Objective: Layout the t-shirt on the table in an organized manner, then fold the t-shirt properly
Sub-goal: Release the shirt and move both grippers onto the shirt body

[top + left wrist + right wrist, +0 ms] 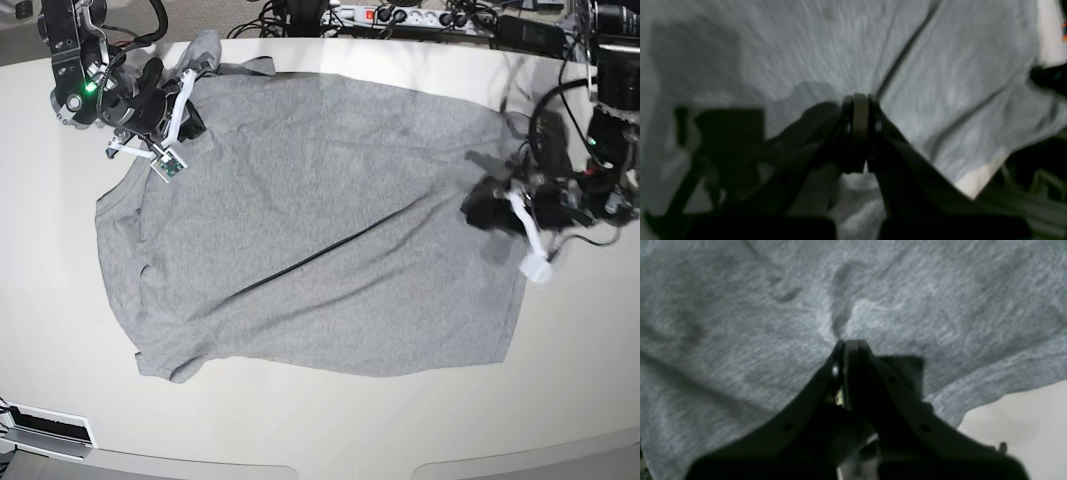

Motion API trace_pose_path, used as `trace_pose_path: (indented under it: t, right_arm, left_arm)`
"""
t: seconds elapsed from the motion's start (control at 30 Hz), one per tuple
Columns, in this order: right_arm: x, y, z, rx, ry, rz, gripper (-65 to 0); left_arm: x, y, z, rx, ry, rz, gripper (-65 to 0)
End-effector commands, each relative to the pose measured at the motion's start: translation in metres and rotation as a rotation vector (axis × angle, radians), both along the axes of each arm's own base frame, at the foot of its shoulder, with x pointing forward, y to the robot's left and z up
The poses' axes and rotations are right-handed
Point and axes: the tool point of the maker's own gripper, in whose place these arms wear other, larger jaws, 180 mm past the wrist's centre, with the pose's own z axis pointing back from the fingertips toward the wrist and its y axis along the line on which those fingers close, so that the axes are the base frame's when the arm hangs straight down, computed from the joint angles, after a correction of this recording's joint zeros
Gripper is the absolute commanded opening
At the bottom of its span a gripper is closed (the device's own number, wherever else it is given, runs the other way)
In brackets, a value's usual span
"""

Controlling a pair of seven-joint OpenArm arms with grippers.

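Note:
The heather-grey t-shirt (320, 230) lies spread almost flat on the off-white table (300, 420), plain side up, with one long diagonal crease across its middle. My right gripper (185, 110) is at the shirt's far left corner, by a bunched sleeve. In the right wrist view its jaws (846, 341) are shut, and the t-shirt (740, 323) puckers at the tips. My left gripper (480, 212) sits on the shirt's right edge. In the left wrist view it (858, 98) is shut, with folds of the t-shirt (957, 100) running out from the tips.
A power strip (400, 18) and tangled cables line the table's far edge. A flat device (45, 430) sits at the near left corner. Bare table (1023, 426) shows beside the hem. The curved front edge runs along the bottom of the base view.

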Motion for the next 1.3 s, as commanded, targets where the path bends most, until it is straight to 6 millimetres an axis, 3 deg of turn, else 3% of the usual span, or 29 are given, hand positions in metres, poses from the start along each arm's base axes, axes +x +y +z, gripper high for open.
trace_pose_path:
  t: [0.0, 0.17, 0.33, 0.73, 0.97, 1.07, 1.27]
  right_arm:
    - [0.001, -0.007, -0.001, -0.029, 0.002, -0.013, -65.0]
    - [0.012, -0.015, 0.001, -0.062, -0.026, -0.051, -65.0]
    - [0.027, -0.028, 0.004, -0.125, -0.065, -0.085, -65.0]
    - [0.1, -0.063, -0.004, -0.195, -0.119, -0.172, -65.0]
    - [0.139, -0.078, 0.034, -0.248, -0.17, -0.167, -65.0]
    - [0.136, -0.08, 0.052, -0.267, -0.182, -0.147, -65.0]
    - [0.09, -0.035, 0.08, -0.094, -0.207, 0.045, -65.0]
  left_arm:
    - [0.002, -0.001, 0.003, 0.008, -0.029, -0.017, -65.0]
    - [-0.019, -0.016, -0.027, 0.108, -0.05, -0.128, -65.0]
    - [-0.021, -0.03, -0.037, 0.159, -0.101, -0.204, -65.0]
    - [0.042, -0.053, -0.027, 0.256, -0.364, -0.104, -65.0]
    - [0.075, -0.045, -0.008, 0.278, -0.368, -0.101, -65.0]
    - [0.08, -0.047, 0.006, 0.225, -0.367, -0.127, -65.0]
    - [0.082, -0.051, 0.013, 0.187, -0.378, -0.144, -65.0]
